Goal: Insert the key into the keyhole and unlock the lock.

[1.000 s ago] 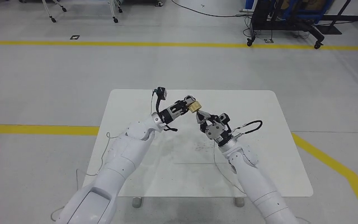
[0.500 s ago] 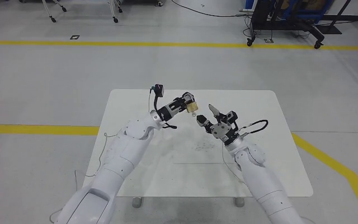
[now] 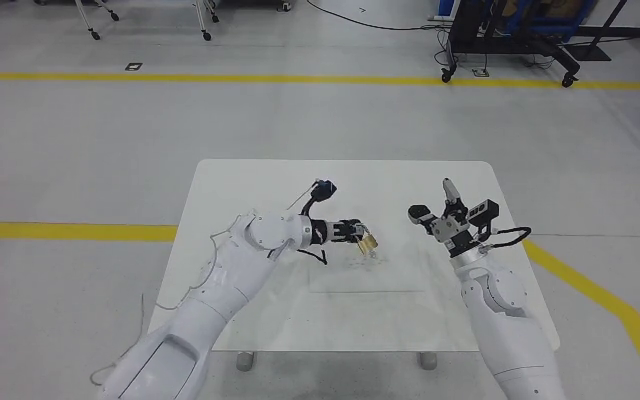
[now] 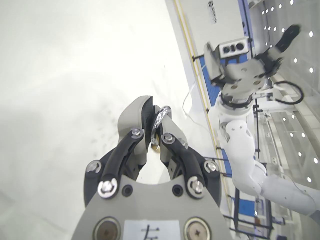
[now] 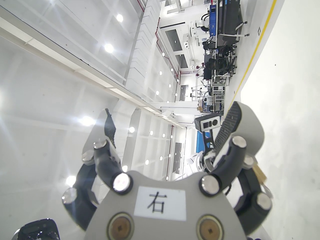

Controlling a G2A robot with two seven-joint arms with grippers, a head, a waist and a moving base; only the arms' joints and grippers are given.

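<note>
A brass padlock [image 3: 368, 242] with a silver shackle [image 4: 162, 114] is held low over the middle of the white table [image 3: 240, 190]. My left gripper [image 3: 360, 238] is shut on it, the fingers [image 4: 146, 108] pinching the shackle while a bit of the brass body [image 4: 156, 148] shows between them. A small silvery piece [image 3: 377, 252] shows by the lock; I cannot tell if it is the key. My right gripper [image 3: 440, 205] stands open and empty to the right of the lock, apart from it, its fingers [image 5: 228, 123] pointing roughly level toward the table's far side.
The table's right edge [image 3: 520, 260] lies close to the right arm. Yellow floor lines [image 3: 100, 76] run around the table, and a dark equipment cart [image 3: 520, 40] stands far behind it.
The left gripper has carried the padlock from a raised spot near the table's back down toward its middle. The right gripper has drawn away from the lock to the right and opened.
</note>
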